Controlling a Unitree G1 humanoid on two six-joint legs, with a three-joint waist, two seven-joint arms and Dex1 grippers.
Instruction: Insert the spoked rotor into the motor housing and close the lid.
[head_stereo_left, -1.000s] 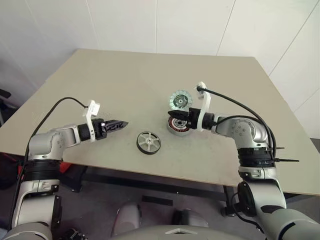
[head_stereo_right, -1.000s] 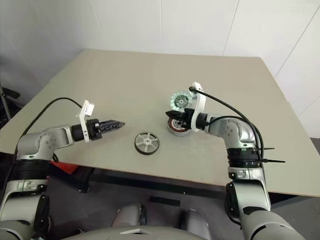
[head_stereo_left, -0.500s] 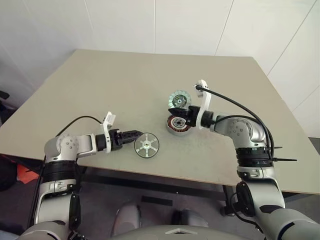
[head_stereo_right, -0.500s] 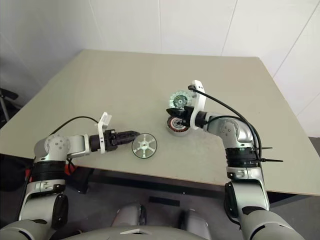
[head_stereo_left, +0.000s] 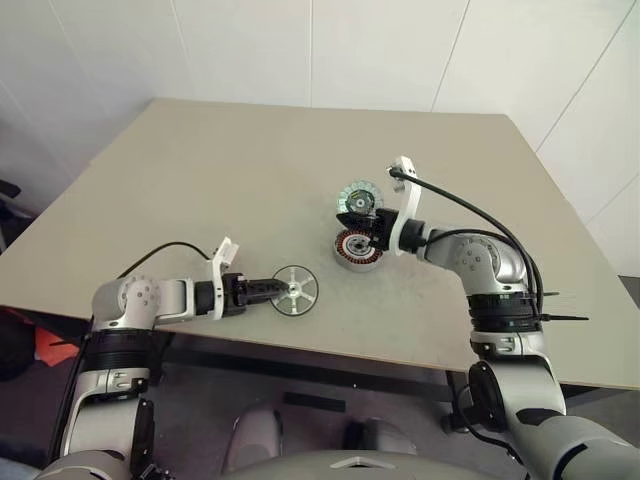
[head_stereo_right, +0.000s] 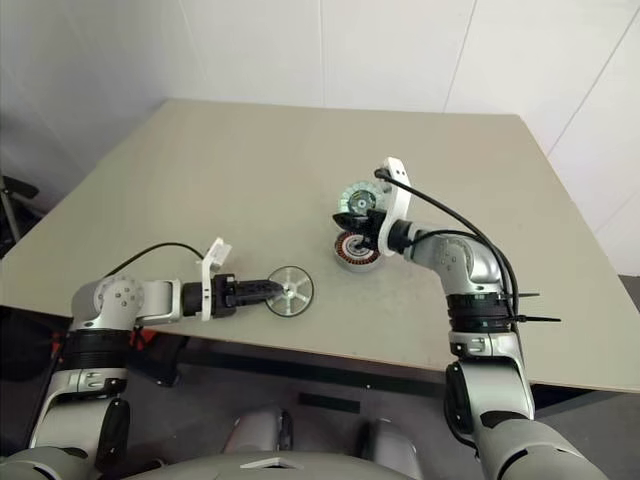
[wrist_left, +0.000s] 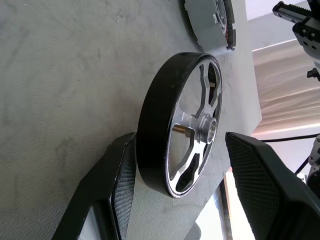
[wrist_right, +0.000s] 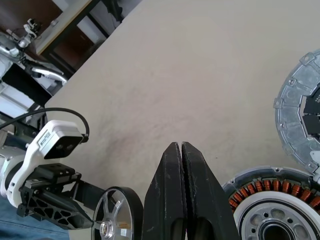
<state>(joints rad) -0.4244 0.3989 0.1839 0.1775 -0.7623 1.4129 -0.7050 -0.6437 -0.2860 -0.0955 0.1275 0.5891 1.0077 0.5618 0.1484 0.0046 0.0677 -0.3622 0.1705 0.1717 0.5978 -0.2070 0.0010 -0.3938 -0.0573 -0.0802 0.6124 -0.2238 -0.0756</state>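
The spoked rotor (head_stereo_left: 296, 290) lies near the table's front edge, a dark rim around silver spokes and hub. My left gripper (head_stereo_left: 276, 290) reaches in from the left at table level and is open. In the left wrist view its two fingers straddle the rotor (wrist_left: 155, 125): one finger (wrist_left: 120, 185) is against the rim and the other (wrist_left: 260, 170) stands a gap away. The motor housing (head_stereo_left: 357, 248) shows its copper windings. The lid (head_stereo_left: 360, 197) lies just behind it, pale green ring up. My right gripper (head_stereo_left: 351, 218) hovers over the gap between them, shut and empty.
The beige table (head_stereo_left: 200, 170) has wide bare room to the left and behind the parts. Its front edge runs close below the rotor. White walls stand behind the table, and a black cable loops off each wrist.
My left arm swung right and down to the rotor and its wrist rolled, so the fingers now straddle the rotor. The right gripper stayed put.
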